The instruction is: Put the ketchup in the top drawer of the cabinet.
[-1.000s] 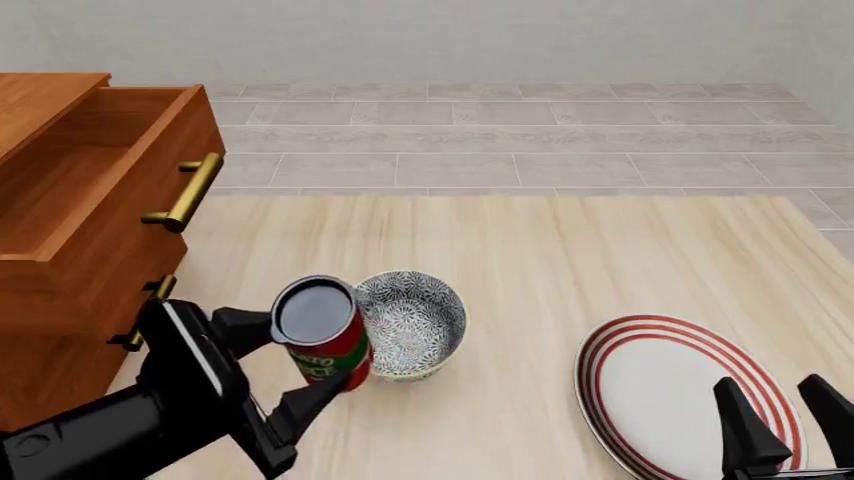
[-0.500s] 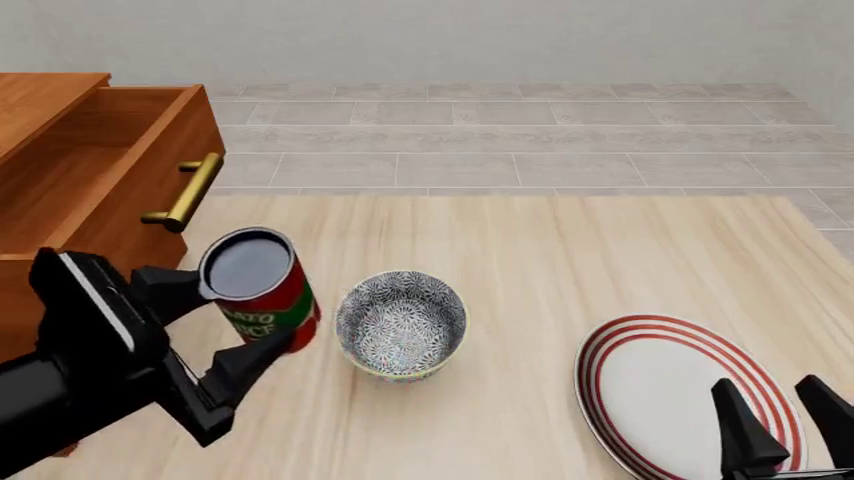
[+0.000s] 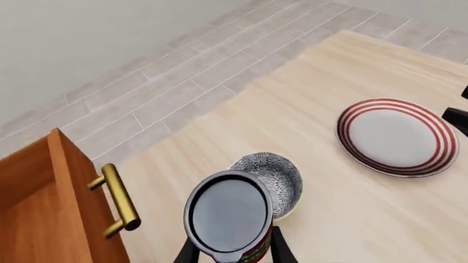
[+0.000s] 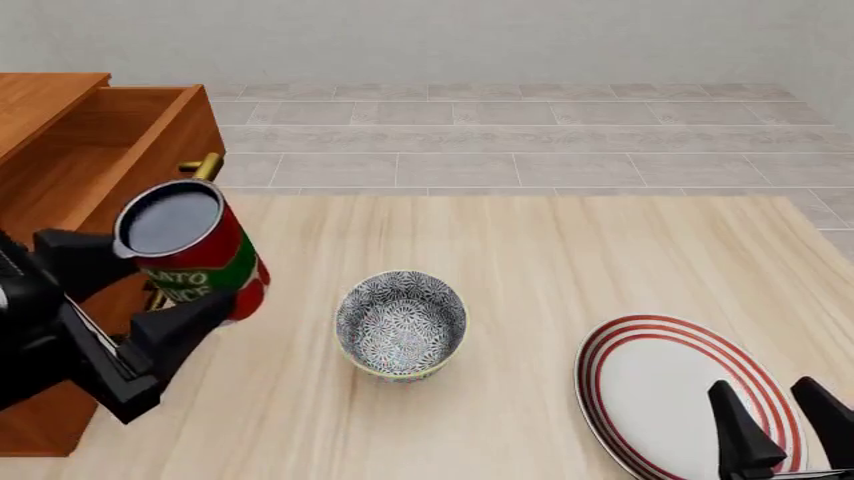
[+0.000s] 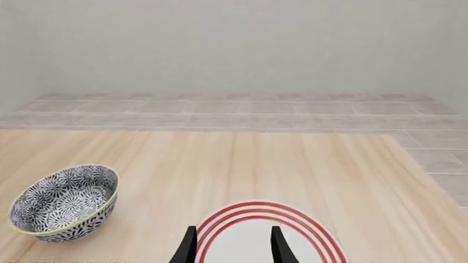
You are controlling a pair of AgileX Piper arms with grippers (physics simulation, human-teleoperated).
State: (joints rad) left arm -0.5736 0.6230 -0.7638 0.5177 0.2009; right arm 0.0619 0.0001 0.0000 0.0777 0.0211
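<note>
Between the left gripper [image 4: 144, 298] fingers sits the ketchup [image 4: 190, 250], clamped, label only partly legible. Beside it lies a patterned bowl [image 4: 400, 324]. Right gripper [image 4: 783, 425] gapes over a red-ringed plate [image 4: 654, 385].

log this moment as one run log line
left gripper: shut on ketchup, lifted | top drawer: open | right gripper: open, over plate | bowl: on table

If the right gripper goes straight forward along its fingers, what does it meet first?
Probably the plate, which lies just ahead of and below the right gripper. If it passes above that, only bare table follows; the bowl lies off to one side.
</note>
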